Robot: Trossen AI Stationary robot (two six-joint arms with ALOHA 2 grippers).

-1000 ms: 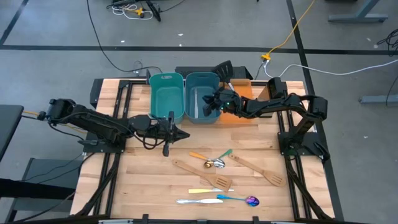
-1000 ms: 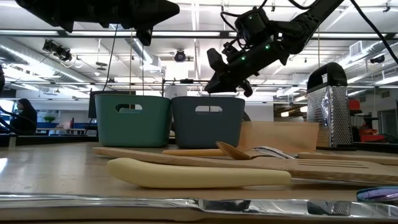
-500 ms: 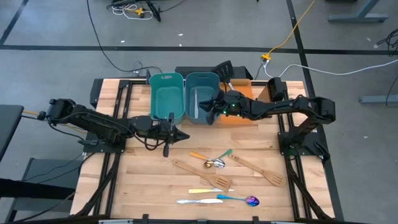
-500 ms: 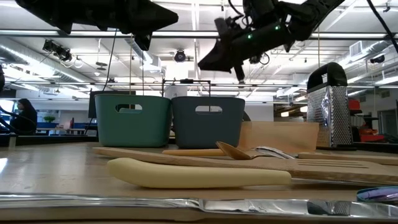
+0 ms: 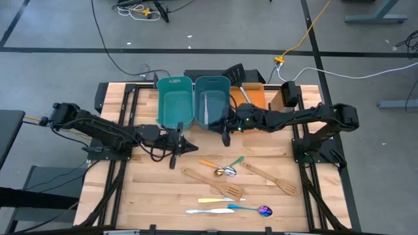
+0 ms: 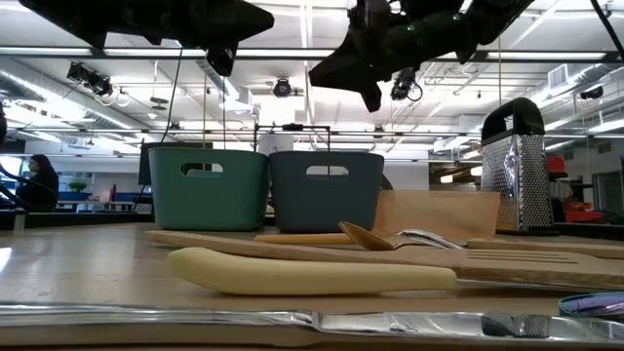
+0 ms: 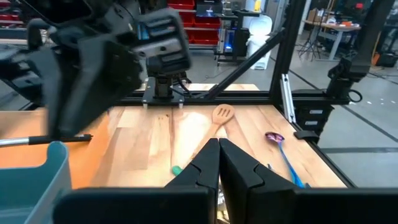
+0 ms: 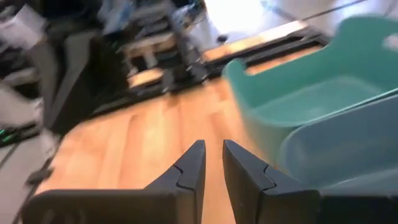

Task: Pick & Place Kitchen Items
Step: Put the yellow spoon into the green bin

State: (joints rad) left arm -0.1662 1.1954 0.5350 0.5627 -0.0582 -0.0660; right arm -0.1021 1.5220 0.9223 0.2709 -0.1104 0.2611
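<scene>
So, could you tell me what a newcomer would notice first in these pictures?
Probably the two teal plastic bins side by side at the table's far edge, with the right arm's pincer just in front of them, empty, fingers slightly apart. Next, the loose scatter of utensils nearer the front: two pale wooden spatulas, a gold spoon and a blue-handled purple spoon.

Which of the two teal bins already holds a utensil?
The right-hand teal bin, the one nearer the right gripper: a silver utensil lies on its floor. The left-hand teal bin shows only a bare bottom.
</scene>
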